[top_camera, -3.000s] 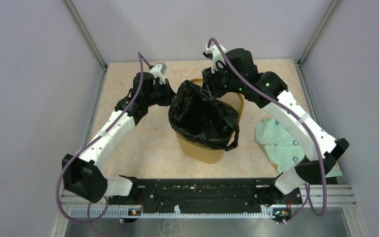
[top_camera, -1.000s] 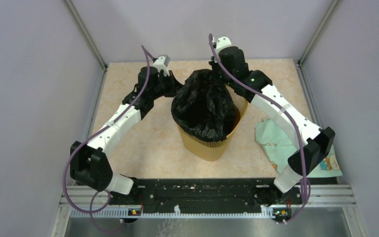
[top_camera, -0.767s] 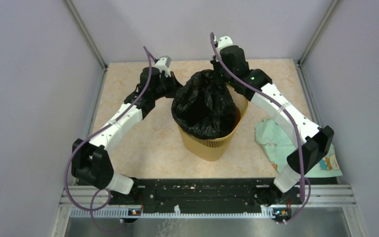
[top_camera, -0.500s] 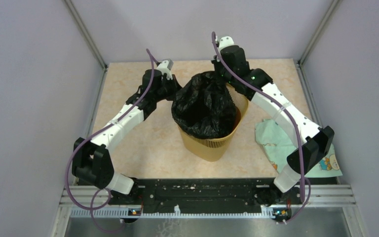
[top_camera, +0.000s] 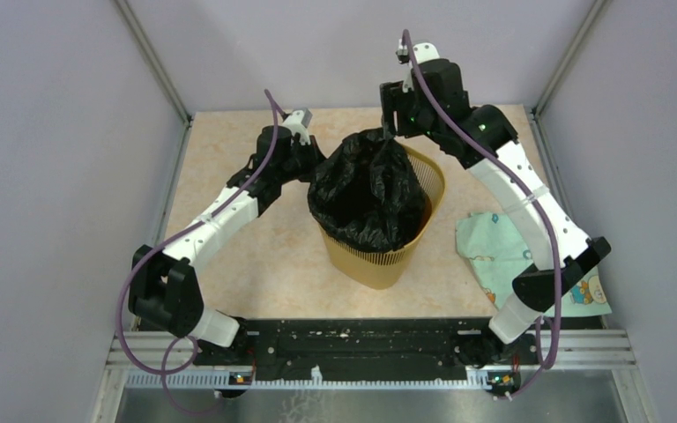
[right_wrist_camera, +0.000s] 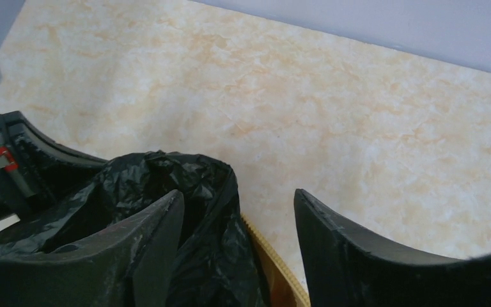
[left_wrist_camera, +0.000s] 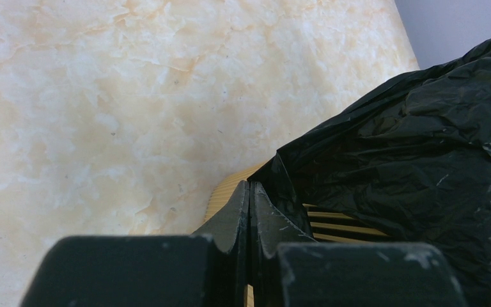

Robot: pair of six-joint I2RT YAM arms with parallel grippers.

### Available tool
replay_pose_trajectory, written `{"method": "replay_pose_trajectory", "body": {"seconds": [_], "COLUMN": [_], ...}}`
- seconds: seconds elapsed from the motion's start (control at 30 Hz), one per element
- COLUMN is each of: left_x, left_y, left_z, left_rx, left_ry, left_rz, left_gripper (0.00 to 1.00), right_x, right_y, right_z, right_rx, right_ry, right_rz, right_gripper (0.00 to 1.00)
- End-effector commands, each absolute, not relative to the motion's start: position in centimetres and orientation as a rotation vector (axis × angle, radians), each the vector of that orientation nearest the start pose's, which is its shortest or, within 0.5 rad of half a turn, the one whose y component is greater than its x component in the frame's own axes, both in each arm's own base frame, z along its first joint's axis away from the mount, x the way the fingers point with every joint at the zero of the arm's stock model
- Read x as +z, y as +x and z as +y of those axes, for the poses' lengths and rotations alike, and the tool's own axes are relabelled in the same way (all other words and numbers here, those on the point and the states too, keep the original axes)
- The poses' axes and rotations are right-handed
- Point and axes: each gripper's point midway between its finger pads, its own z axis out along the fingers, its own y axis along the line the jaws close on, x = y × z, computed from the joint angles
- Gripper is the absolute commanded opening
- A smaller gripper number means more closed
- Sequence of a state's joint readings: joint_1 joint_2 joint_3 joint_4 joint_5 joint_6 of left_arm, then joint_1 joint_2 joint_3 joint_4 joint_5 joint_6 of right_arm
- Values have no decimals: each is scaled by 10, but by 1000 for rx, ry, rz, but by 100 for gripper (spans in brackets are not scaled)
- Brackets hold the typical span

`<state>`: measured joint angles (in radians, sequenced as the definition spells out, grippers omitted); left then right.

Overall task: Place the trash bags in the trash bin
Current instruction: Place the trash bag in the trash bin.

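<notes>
**Bag in the bin, edge not all over the rim**

We saw the black trash bag (top_camera: 368, 189) sitting inside the yellow trash bin (top_camera: 379, 264), which stood in the middle of the table (top_camera: 256, 256). The bag's mouth was wide open. On the left and near sides the bag was folded down over the rim. On the right side we could see bare yellow rim, so the bag was not over it there.

The left hand (left_wrist_camera: 250, 192) had its fingers pressed together on the bag's edge, right at the bin's left rim. The right hand (right_wrist_camera: 238, 195) had its fingers apart and held nothing. The bag's far edge and a bit of rim lay between them.

We thought most of the job was done. What was left was to pull the loose edge over the rest of the rim and let go. A green cloth (top_camera: 494, 247) lay on the table to the right.
</notes>
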<state>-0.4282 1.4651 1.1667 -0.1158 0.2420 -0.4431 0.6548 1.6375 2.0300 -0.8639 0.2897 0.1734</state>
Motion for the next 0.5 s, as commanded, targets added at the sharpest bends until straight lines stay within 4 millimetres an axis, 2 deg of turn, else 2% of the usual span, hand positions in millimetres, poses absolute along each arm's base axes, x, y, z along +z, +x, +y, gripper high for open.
{"method": "replay_pose_trajectory", "body": {"seconds": [0.0,0.13,0.27,0.47], "left_x": [236,238,237,237], "left_y": [381,381,381,381], "left_z": [-247,-247,-247,-247], "left_rx": [-808,-806,-803,-805], "left_ry": [182,186,186,190], "left_rz": [2026,2022,2024,2022], "left_gripper": [4,4,4,4], "right_x": [415,427,420,399], "right_y": [337,301,274,251], "right_z": [237,254,262,263], "right_rx": [253,231,188,113], "right_ry": [-346,-422,-467,-502], "right_rz": [1970,1957,1991,2061], "right_gripper": [68,71,70,68]}}
